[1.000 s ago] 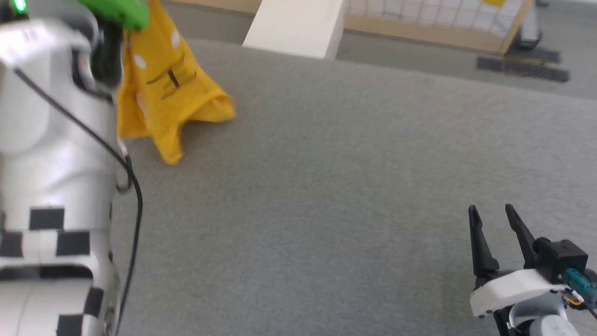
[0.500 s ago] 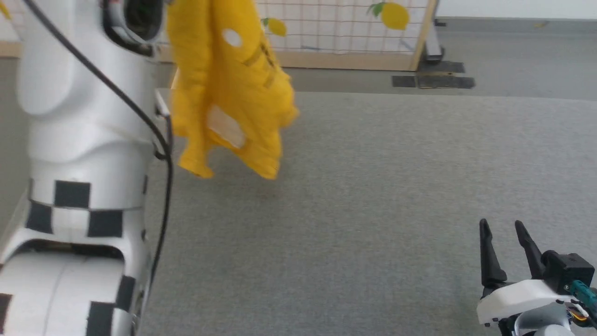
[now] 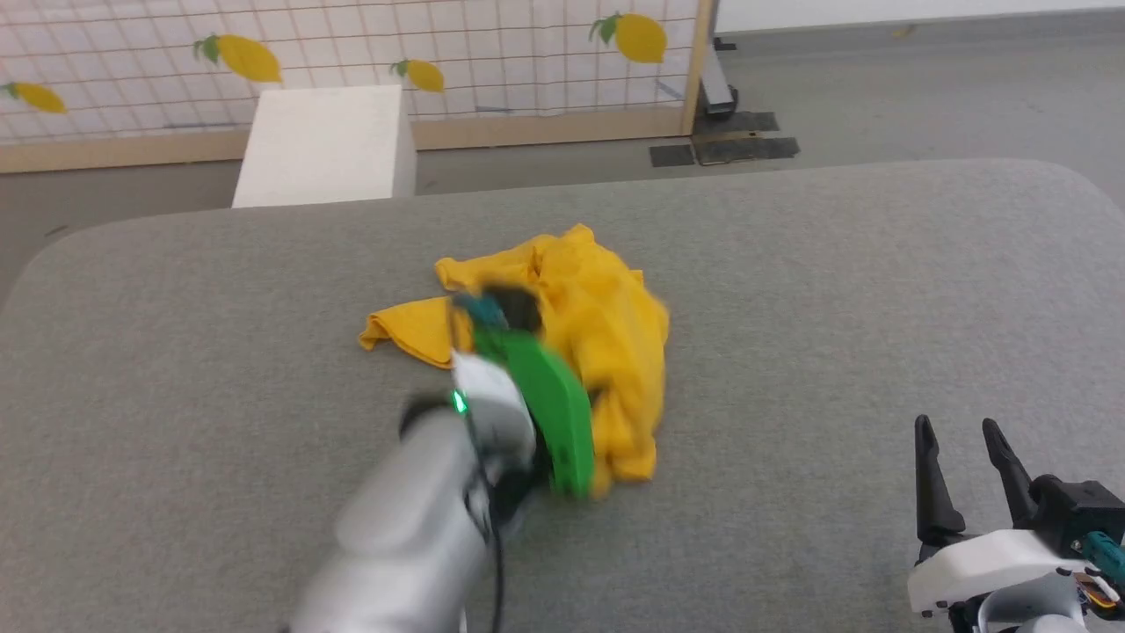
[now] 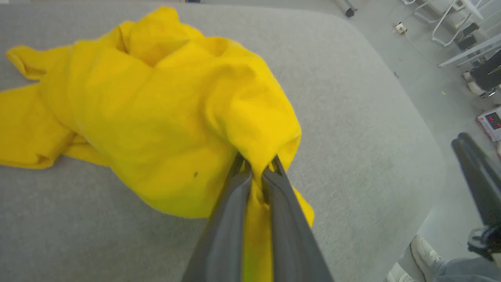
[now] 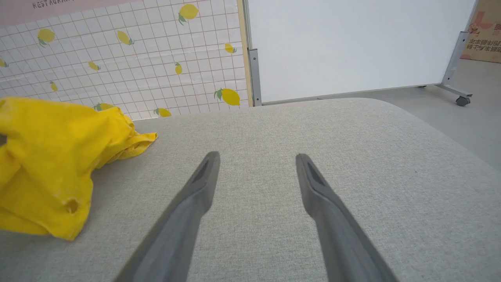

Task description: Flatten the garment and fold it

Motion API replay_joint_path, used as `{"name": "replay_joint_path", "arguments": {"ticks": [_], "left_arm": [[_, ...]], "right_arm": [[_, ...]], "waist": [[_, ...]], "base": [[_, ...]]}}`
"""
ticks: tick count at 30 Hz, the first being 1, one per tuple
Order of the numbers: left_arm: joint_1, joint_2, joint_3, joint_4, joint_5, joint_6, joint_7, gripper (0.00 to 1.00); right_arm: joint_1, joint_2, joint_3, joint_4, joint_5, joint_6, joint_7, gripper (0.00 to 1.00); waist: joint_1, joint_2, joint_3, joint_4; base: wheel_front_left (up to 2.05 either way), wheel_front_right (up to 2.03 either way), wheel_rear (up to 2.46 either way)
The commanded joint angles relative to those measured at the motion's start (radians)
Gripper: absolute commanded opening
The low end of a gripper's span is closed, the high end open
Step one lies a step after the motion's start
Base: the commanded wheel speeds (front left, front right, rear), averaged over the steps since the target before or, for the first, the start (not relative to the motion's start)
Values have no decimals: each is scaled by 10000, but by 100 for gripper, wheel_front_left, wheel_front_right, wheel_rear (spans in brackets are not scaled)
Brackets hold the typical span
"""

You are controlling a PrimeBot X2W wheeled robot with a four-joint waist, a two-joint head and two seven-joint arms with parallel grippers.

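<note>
The garment (image 3: 606, 325), bright yellow, lies crumpled in a heap in the middle of the grey padded table (image 3: 835, 290). My left arm reaches over it from the near side, its green wrist cover (image 3: 545, 422) blurred above the cloth. In the left wrist view my left gripper (image 4: 256, 172) is shut on a fold at the garment's (image 4: 137, 109) near edge, with cloth bunched between the fingers. My right gripper (image 3: 955, 426) stands open at the table's lower right, well clear of the cloth. Nothing is between the right gripper's (image 5: 257, 156) fingers; the garment (image 5: 43, 156) lies to their left.
A white block (image 3: 325, 141) stands behind the table's far edge, in front of a lemon-patterned screen (image 3: 352, 53). A whiteboard on wheels (image 5: 352, 43) stands beyond the far right corner. A person's shoe (image 4: 422, 250) shows on the floor past the table's rounded edge.
The head camera has swung. The garment hung in the air from my raised left gripper; now the arm is down and the cloth rests on the table, still gripped. The right gripper stays open.
</note>
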Motion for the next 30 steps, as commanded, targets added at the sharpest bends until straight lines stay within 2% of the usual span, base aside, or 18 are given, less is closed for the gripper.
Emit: {"name": "replay_joint_path", "arguments": {"ticks": [1, 4, 6, 7, 8, 11, 13, 17, 20, 24, 26, 30], "left_arm": [[385, -5, -452, 242, 15, 143, 211, 0], [1101, -6, -1422, 797, -157, 308, 1012, 0], [1342, -7, -1683, 901, -519, 330, 1469, 0], [1369, -7, -1708, 868, -679, 390, 1570, 42], [1326, -7, -1704, 756, -844, 424, 1614, 100], [1017, -7, -1105, 216, -1459, 636, 1160, 100], [694, -7, -415, -267, -1773, 769, 460, 100], [141, 592, 679, -1304, -1574, 739, -1363, 100], [40, 1398, 1262, -1953, -720, 919, -3193, 100], [525, 2385, 1717, -2448, 534, 1524, -5288, 100], [976, 2715, 1920, -2675, 973, 1854, -5821, 100], [2125, 2879, 2531, -3446, 1427, 2408, -6134, 100]], "right_arm": [[28, -3, 43, -31, 3, -15, 8, 100], [31, -3, 99, -6, 108, -15, -2, 100], [54, -3, 107, 3, 159, -15, -15, 100], [69, -3, 98, 5, 176, -15, -22, 100], [99, -3, 61, 0, 182, -15, -31, 100], [164, -3, -2, -17, 145, -15, -41, 100], [160, -3, -25, -50, 129, -15, -35, 100], [60, -3, 34, -140, 64, -15, 9, 100], [-157, -3, 152, -178, 61, -15, 129, 100], [-710, -3, 587, -205, 39, -15, 584, 100], [-1101, -3, 947, -125, 25, -15, 1211, 100], [-2168, -3, 1668, 177, -99, -15, 2695, 100]], "waist": [[1, 0, 32, -265], [1, 0, 47, -387], [1, 0, 49, -400], [1, 0, 54, -384], [1, 0, 58, -326], [1, 0, 23, -162], [1, 0, -14, -26], [1, 0, -103, 237], [1, 0, -124, 435], [1, 0, -18, 662], [1, 0, 70, 765], [1, 0, 352, 987]], "base": [[0, 0, 0], [0, 0, 0], [0, 0, 0], [0, 0, 0], [0, 0, 0], [0, 0, 0], [0, 0, 0], [0, 0, 0], [0, 0, 0], [0, 0, 0], [0, 0, 0], [0, 0, 0]]}}
